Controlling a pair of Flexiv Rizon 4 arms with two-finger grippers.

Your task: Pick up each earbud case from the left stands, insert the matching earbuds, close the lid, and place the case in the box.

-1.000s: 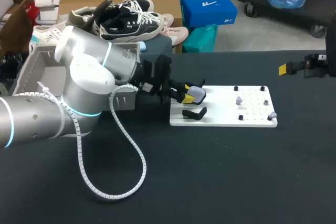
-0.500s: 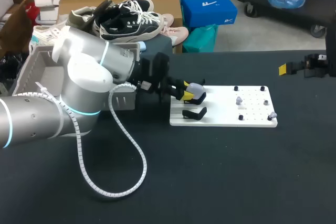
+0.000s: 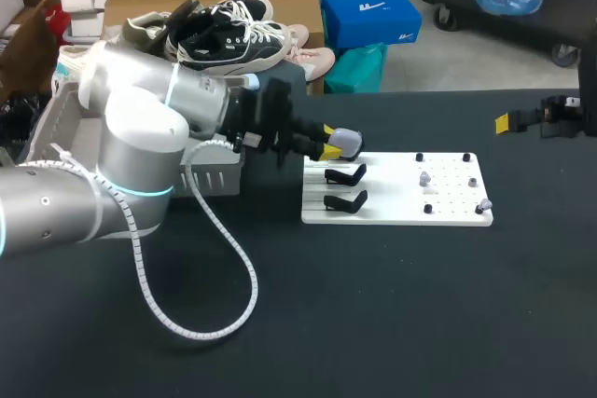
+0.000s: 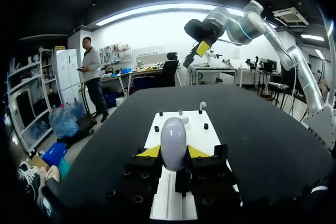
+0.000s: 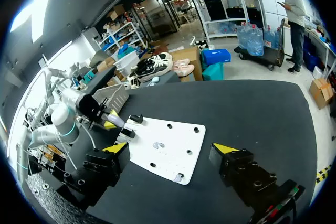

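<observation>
Lifted off the upper stand since a second ago, the earbud case is clamped in the jaws of my left gripper, the white board below and ahead. My right gripper hangs well apart, jaws spread wide, facing the board.

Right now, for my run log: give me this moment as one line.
left gripper: shut on earbud case, clear of stands | right gripper: open, empty | earbuds: on white board
</observation>
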